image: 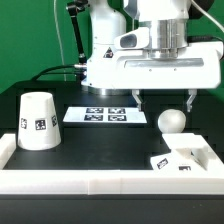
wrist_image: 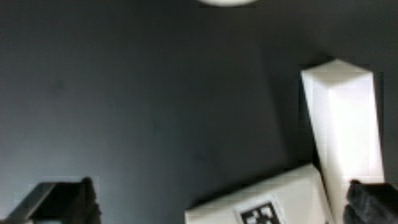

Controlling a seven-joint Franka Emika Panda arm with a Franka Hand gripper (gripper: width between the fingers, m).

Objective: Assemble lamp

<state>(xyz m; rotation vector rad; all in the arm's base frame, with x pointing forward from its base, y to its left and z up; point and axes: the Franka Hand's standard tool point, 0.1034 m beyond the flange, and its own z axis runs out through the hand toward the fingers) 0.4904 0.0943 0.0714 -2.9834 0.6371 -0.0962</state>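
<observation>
- Exterior view: white robot arm (image: 150, 50) holds its two-finger gripper (image: 164, 104) above the black table (image: 100, 145). Jaws are spread wide w/ nothing btwn them.
- Large white plastic cup-like tapered shade (image: 38, 120) stands wide end down at the exterior view's left, tag facing near side.
- Thin flat white marker board (image: 105, 115) lies mid-table, right of shade, not touching it.
- White ball-shaped plastic bulb (image: 171, 122) sits on table, seen below & btwn the fingers, clear of both.
- Low sloped square white plastic base (image: 185, 158) lies near-right, by the white border wall (image: 100, 182).
- Wrist view: gripper (wrist_image: 219, 205) open and empty, dark fingertips (wrist_image: 63, 200) far apart. Tagged corner of base (wrist_image: 267, 205) shows btwn them.
- Long white bar (wrist_image: 347, 110) beside base; can't tell what it belongs to.
- Blurred edge of bulb (wrist_image: 226, 2) just visible.
</observation>
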